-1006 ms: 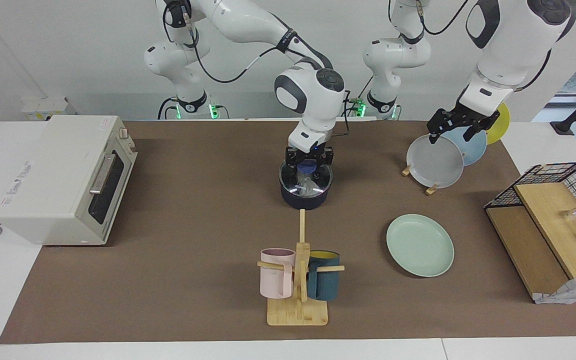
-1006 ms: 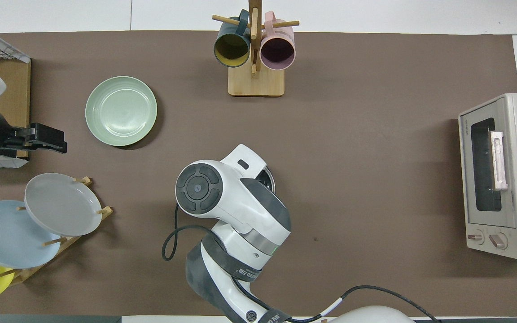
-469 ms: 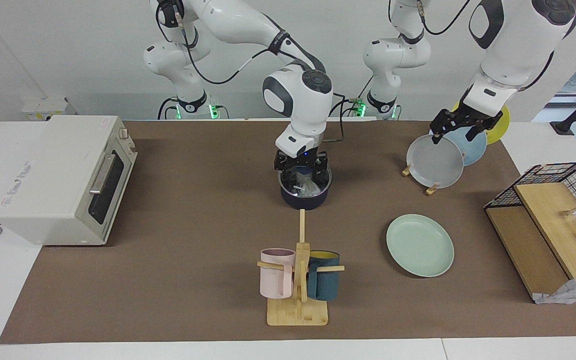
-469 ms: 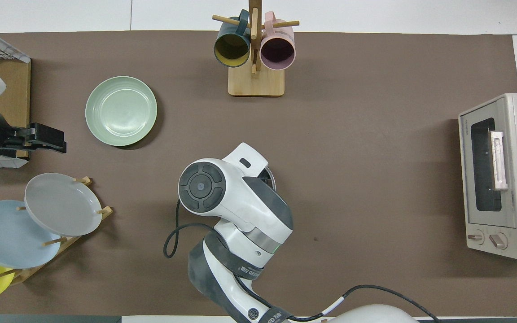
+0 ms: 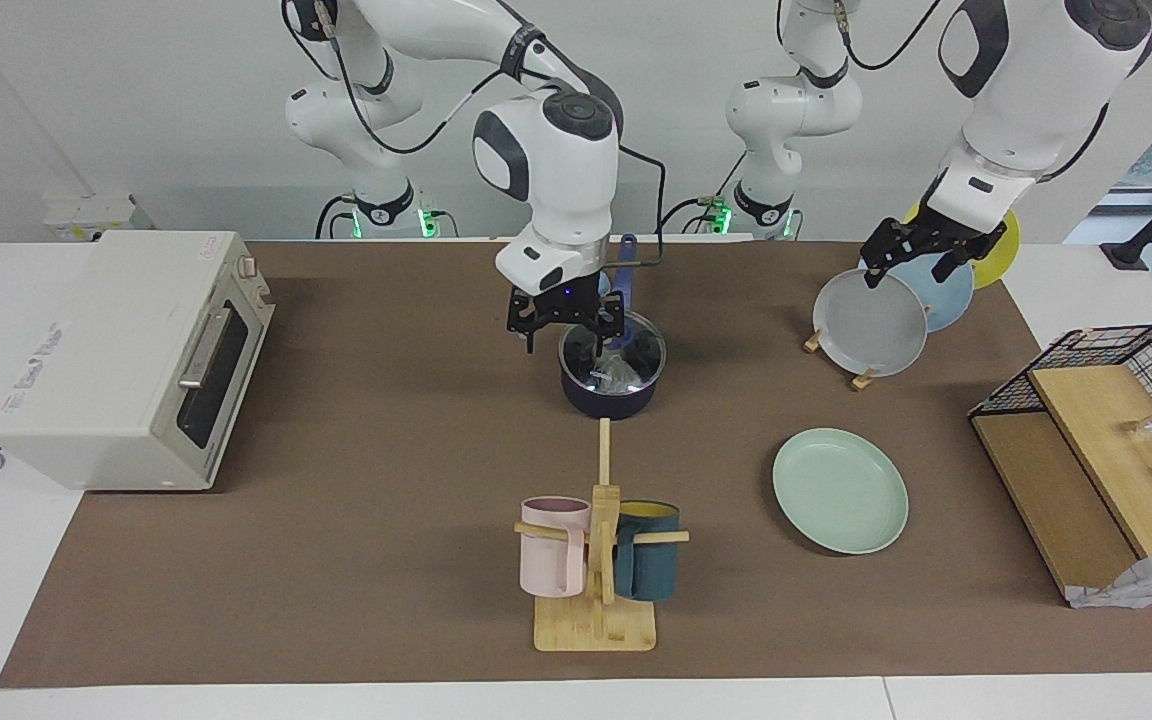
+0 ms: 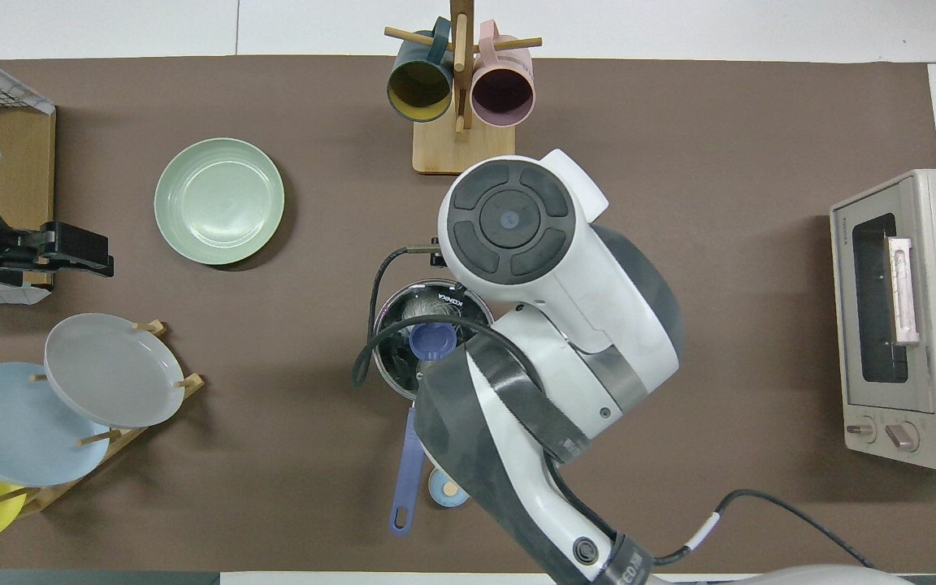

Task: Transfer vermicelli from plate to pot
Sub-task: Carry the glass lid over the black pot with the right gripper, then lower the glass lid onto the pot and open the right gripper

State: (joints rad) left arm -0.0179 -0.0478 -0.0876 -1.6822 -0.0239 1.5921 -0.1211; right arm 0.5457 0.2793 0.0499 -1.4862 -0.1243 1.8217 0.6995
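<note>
Noodles (image 5: 612,377) sit in pot (image 5: 612,398), plate (image 5: 840,490) bare; both tools, right (image 5: 564,327) and left (image 5: 921,262), open, and right's high exit clears pot rim.

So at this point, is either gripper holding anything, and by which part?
Nothing is held. The right gripper hangs open above the pot, vermicelli inside; the left gripper waits open over the plate rack.

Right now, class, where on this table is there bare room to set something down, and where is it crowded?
Free: the brown mat between the toaster oven and the pot, and between the oven and the mug stand. Crowded: the left arm's end, where the mint-green plate, the plate rack and the wire basket cluster.
</note>
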